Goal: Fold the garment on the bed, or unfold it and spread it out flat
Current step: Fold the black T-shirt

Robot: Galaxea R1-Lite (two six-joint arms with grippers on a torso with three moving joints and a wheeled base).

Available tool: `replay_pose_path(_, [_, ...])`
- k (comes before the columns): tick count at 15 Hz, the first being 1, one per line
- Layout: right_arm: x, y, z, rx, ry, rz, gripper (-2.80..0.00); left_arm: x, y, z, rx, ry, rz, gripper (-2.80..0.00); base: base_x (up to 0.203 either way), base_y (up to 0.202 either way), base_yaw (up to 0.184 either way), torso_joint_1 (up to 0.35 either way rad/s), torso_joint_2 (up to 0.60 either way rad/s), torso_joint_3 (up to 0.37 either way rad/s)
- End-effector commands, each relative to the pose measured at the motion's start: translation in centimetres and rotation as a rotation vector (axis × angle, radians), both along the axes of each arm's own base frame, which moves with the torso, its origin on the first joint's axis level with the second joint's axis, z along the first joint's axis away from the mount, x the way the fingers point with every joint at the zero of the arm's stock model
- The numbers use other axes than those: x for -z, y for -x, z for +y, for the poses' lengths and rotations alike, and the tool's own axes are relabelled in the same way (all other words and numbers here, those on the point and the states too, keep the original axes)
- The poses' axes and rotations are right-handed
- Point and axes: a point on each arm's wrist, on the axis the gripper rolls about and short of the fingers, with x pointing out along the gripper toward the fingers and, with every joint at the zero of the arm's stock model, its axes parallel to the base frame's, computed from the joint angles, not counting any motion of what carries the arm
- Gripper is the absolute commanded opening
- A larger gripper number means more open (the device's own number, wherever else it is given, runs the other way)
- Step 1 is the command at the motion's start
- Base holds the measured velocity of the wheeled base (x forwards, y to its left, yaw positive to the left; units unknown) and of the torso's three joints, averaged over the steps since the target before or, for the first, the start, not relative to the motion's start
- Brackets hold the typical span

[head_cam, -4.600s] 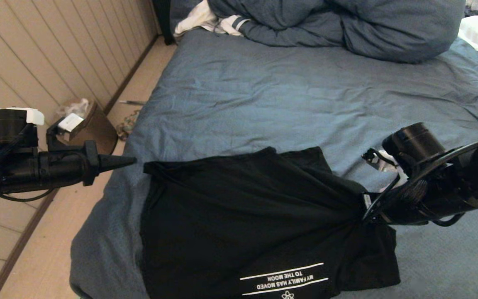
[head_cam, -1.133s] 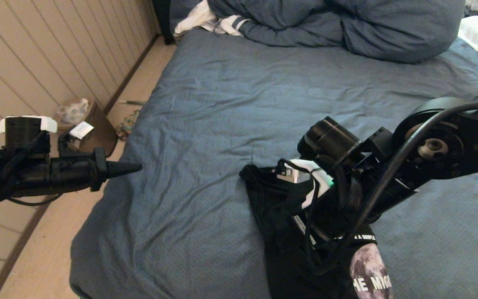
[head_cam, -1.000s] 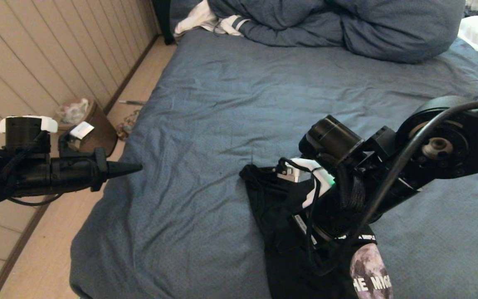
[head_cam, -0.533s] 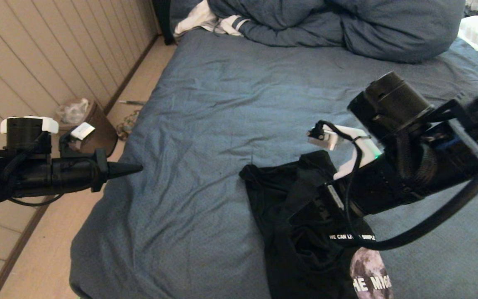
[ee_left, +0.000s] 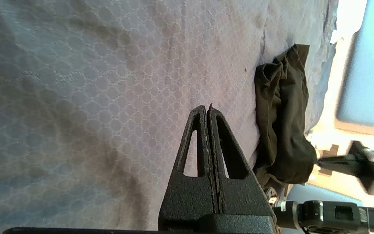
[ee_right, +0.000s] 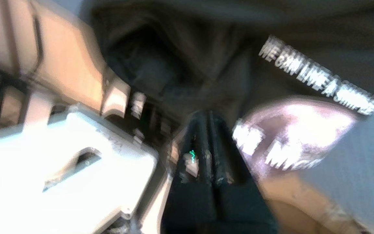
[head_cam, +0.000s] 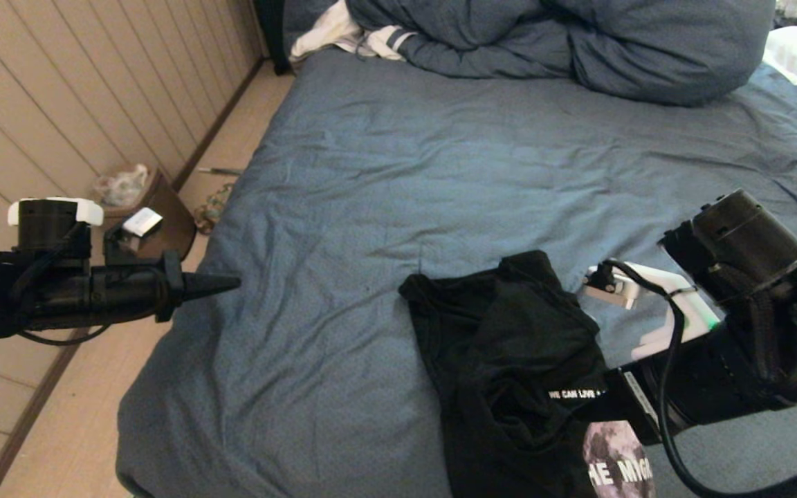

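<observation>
We are looking at the bed point(head_cam: 385, 159) filling most of the head view, with the garment point(head_cam: 509, 373) bunched at lower centre-right, its long axis running from mid-frame down to the bottom edge, moon print lowest. Our right pincer point(ee_right: 206, 143), closed and empty, is moving above its right part; the left pincer point(head_cam: 222, 282), closed, is hovering far left.

Garment point(head_cam: 509, 373) on bed's point(head_cam: 440, 173) near-right part
</observation>
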Motion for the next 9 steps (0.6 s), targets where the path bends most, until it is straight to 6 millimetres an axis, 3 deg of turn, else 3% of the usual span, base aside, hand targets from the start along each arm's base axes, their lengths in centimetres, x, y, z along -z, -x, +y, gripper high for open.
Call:
replay_pose_path(1, [1.9, -0.2, -0.8, 0.038, -0.012, -0.029, -2.8, 0.1, 0.0, 0.0, 0.003, 0.005, 0.003, -2.8, 0.0, 0.0, 0.0, 0.0, 0.0, 0.0])
replay_pose_path(9, [4.8, -3.8, -1.9, 0.144, 0.016, 0.005, -2.8, 0.1, -0.1, 0.0, 0.002, 0.004, 0.004, -2.8, 0.0, 0.0, 0.0, 0.0, 0.0, 0.0])
